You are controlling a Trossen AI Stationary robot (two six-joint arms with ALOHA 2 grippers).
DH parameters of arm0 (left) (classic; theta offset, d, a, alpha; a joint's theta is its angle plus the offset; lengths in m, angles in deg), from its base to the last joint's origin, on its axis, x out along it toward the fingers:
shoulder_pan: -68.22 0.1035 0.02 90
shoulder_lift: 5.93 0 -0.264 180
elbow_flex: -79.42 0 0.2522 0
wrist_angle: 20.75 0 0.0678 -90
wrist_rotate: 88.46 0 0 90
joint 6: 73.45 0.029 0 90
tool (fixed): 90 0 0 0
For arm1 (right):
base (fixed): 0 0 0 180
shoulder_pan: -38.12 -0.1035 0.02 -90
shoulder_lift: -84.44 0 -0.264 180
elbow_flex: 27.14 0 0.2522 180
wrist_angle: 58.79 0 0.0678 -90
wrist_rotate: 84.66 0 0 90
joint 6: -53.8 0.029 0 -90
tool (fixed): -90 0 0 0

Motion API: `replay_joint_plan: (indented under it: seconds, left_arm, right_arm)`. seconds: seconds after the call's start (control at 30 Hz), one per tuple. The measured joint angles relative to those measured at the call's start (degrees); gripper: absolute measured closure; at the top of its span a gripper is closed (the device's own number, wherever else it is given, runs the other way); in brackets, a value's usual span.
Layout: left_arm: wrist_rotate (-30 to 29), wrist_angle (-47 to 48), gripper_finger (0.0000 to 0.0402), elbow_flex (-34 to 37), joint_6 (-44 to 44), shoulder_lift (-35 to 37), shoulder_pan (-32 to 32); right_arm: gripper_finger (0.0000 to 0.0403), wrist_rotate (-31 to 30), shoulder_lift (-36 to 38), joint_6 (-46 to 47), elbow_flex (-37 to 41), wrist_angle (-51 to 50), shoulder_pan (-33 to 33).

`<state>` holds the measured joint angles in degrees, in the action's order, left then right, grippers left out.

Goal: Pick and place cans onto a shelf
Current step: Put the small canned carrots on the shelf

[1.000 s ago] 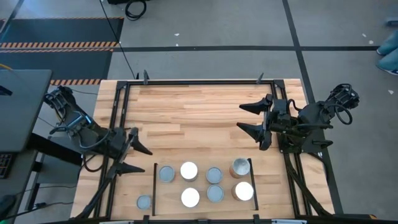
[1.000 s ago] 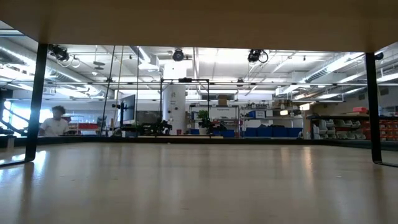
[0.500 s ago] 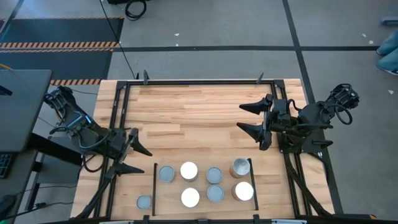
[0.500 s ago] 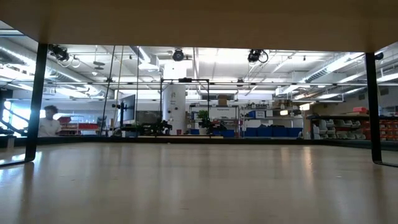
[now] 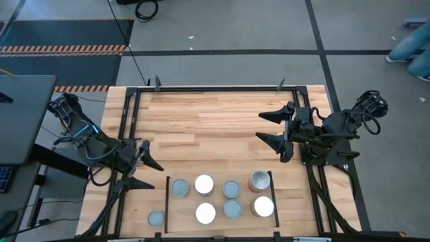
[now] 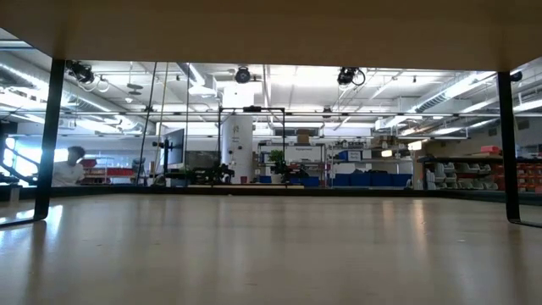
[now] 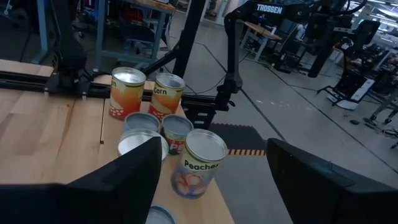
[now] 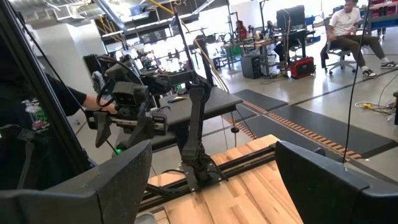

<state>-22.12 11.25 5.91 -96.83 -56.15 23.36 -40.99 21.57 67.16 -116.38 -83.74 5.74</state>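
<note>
Cans: seven on the shelf [image 5: 218, 216], one [image 5: 155, 218] outside; both tools [image 5: 143, 173] [image 5: 273, 135] spread apart, empty.

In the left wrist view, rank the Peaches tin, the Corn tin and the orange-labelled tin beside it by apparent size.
1. White-labelled metal Peaches tin: largest, though it stands nearest the camera.
2. Pale-labelled Corn tin and orange-labelled tin: look alike, unranked.
</note>
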Motion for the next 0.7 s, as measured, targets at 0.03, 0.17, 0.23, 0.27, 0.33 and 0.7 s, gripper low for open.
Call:
replay_joint_plan:
  seconds: [0.03,0.17,0.23,0.27,0.33,0.7]
  left_arm:
    - [0.01,0.00,0.0108,0.00,-0.01,0.00,0.00]
    - [0.00,0.00,0.0108,0.00,-0.07,0.00,0.00]
    - [0.00,0.02,0.0108,0.00,0.01,0.00,0.00]
    - [0.00,0.04,0.0108,0.00,0.02,0.00,0.00]
    - [0.00,0.55,0.0108,0.00,0.01,0.00,0.00]
    - [1.31,14.35,0.0108,0.07,-8.92,-0.02,0.02]
  right_arm:
    - [0.0055,-0.01,0.00,-0.01,0.00,0.01,0.00]
    - [0.0055,-0.01,0.00,0.01,0.00,0.01,0.00]
    - [0.0055,-0.01,0.00,-0.01,0.00,0.01,0.00]
    - [0.0055,-0.01,0.00,0.01,0.00,-0.01,0.00]
    - [0.0055,0.00,0.00,-0.01,0.00,-0.01,0.00]
    - [0.0055,-0.01,0.00,-0.01,0.00,-0.01,-0.01]
